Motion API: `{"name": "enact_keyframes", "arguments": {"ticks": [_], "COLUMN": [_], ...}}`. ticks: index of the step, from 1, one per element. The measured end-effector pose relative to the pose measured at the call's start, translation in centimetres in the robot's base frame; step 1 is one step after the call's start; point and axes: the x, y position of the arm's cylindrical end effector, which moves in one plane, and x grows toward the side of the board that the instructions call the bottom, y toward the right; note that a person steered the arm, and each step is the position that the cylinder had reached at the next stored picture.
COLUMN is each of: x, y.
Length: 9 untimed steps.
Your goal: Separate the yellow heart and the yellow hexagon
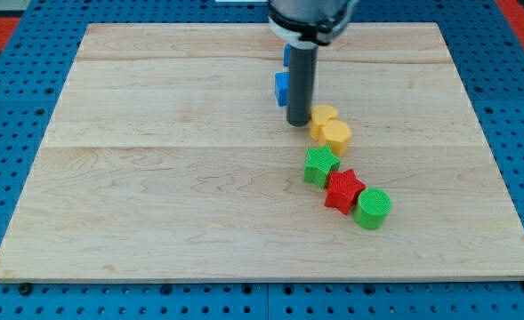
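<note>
You have a pale wooden board (155, 178) on a blue perforated bench, and its left half holds no blocks. Moving right, just past the middle and toward the far edge, a blue block (281, 84) sits mostly hidden behind the dark rod, so you cannot make out its shape. There is no claw to report as wide, narrow or holding; the arm ends in that rod, and my tip (297, 123) rests on the board just left of the yellow pair. The yellow heart (322, 116) and the yellow hexagon (335, 136) are touching, the hexagon nearer and slightly right. Nearer still, a green star (319, 166), a red star (343, 190) and a green cylinder (373, 208) run in a touching diagonal toward the right.
</note>
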Motion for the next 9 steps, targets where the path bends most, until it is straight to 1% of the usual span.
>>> {"name": "enact_keyframes", "arguments": {"ticks": [1,2,3,4,5,8,9], "x": [1.5,0.4,-2.2,-2.5,-0.7,3.7,5.7], "y": [3.0,2.8,2.8,7.3,8.7,7.8,8.7]}}
